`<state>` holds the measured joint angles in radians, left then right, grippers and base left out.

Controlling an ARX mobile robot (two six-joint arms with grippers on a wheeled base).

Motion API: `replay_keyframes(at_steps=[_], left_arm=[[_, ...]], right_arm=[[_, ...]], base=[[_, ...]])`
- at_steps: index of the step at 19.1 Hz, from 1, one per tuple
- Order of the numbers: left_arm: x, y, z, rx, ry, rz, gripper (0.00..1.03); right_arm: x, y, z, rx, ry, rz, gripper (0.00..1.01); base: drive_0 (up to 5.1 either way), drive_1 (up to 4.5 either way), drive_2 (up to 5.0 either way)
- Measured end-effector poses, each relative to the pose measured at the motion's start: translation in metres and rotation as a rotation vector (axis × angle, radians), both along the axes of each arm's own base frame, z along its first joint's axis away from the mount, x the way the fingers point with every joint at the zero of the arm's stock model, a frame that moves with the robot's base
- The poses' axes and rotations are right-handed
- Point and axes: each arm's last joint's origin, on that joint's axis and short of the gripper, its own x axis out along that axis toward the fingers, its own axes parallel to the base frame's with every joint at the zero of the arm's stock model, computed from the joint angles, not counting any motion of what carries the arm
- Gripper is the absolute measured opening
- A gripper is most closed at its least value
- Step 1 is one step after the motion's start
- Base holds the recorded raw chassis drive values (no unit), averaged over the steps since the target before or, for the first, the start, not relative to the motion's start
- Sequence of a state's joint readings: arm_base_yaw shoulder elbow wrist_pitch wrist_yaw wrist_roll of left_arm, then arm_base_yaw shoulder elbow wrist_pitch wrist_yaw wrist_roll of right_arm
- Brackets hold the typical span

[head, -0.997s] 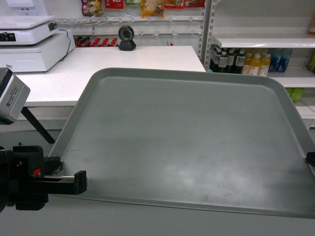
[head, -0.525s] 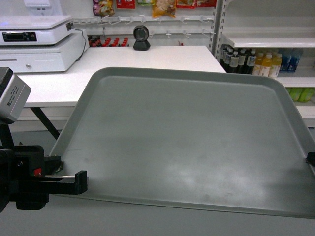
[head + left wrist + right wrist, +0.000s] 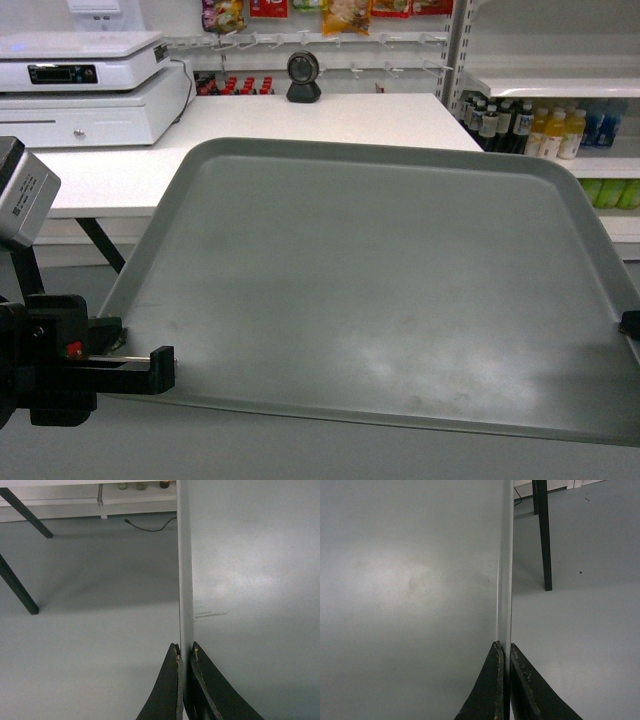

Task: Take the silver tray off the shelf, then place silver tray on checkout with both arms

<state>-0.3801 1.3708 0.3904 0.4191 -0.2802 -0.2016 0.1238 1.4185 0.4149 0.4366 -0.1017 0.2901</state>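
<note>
The checkout [image 3: 330, 125] and scanner [image 3: 303, 77] now appear further right behind the held silver tray [image 3: 380, 290].

Silver tray [image 3: 380, 290] before checkout [image 3: 250, 130]

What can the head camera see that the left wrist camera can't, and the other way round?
Only the head view shows the white checkout with its black scanner, a weighing scale and bottled drinks on a shelf. Only the left wrist view shows, close up, the left gripper pinching the tray's rim, a black cable on the floor and dark table legs. Both show the silver tray, held up off the floor.
</note>
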Motion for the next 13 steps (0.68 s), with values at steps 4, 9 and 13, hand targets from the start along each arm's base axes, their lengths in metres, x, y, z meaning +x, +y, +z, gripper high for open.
replay_keyframes(at_steps=[4, 9, 13], left_arm=[[0.0001, 0.0000, 0.0004, -0.001, -0.004, 0.000, 0.03], [0.0000, -0.0001, 0.0002, 0.000, -0.001, 0.000, 0.03], [-0.0001, -0.0001, 0.0000, 0.000, 0.001, 0.000, 0.03]], right_arm=[[0.0002, -0.0001, 0.0004, 0.001, -0.004, -0.001, 0.02], [0.0001, -0.0001, 0.0003, 0.001, -0.003, -0.001, 0.02], [-0.0001, -0.0001, -0.0002, 0.000, 0.002, -0.001, 0.02]], base=[[0.0, 0.00, 0.0], [-0.1, 4.23, -4.4], [0.0, 4.31, -4.2]])
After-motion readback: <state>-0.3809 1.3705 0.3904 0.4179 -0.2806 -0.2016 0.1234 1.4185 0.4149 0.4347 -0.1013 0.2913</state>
